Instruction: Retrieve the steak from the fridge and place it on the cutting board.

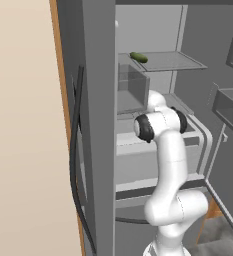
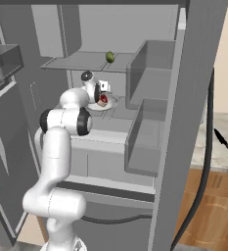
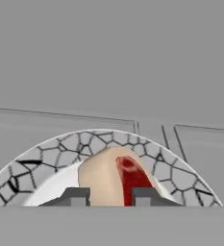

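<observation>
1. Steak (image 3: 114, 175): red meat with pale fat, lying on a white plate (image 3: 53, 158) with a cracked-mosaic rim, inside the fridge (image 2: 149, 142) on a grey shelf.
2. Gripper (image 3: 110, 197): fingertips set close on either side of the steak, against its edges; clamped on the steak, apparently.
3. Seen from the right base: gripper (image 2: 102, 95) lowered over the plate (image 2: 110, 103), arm reaching into the open fridge.
4. Green vegetable (image 1: 138, 57) on the upper wire shelf (image 1: 173, 62), well apart from the plate.
</observation>
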{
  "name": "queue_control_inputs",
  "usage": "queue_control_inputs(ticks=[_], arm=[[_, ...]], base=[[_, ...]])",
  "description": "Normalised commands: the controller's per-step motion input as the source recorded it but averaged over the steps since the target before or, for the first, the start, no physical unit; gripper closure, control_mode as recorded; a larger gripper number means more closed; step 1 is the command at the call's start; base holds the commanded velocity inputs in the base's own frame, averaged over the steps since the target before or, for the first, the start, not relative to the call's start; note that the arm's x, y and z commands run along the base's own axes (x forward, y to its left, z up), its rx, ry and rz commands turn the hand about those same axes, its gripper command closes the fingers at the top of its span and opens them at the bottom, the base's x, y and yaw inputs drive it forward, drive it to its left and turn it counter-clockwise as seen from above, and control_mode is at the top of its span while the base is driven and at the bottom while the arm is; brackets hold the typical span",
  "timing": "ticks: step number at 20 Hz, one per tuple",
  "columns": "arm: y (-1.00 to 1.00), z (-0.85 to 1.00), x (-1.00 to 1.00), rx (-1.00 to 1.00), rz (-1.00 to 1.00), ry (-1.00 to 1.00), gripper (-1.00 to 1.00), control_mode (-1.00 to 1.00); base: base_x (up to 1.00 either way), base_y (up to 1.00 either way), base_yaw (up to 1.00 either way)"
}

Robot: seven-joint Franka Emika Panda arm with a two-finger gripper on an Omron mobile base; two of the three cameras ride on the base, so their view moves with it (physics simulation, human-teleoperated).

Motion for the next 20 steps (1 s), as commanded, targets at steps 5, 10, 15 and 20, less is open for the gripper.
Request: queue_control_inputs(ticks=[5, 10, 15, 20], arm=[[0.0, -0.4, -0.43, -0.01, 0.0, -0.25, 1.0, -1.0], [0.0, 0.0, -0.36, 0.01, 0.0, -0.33, 1.0, -1.0], [0.0, 0.23, -0.2, 0.01, 0.0, -0.01, 1.0, -1.0], [0.0, 1.0, -0.56, 0.0, -0.04, 0.02, 1.0, -1.0]], base=[[0.0, 0.0, 0.0], [0.0, 0.0, 0.0], [0.0, 0.0, 0.0], [0.0, 0.0, 0.0]])
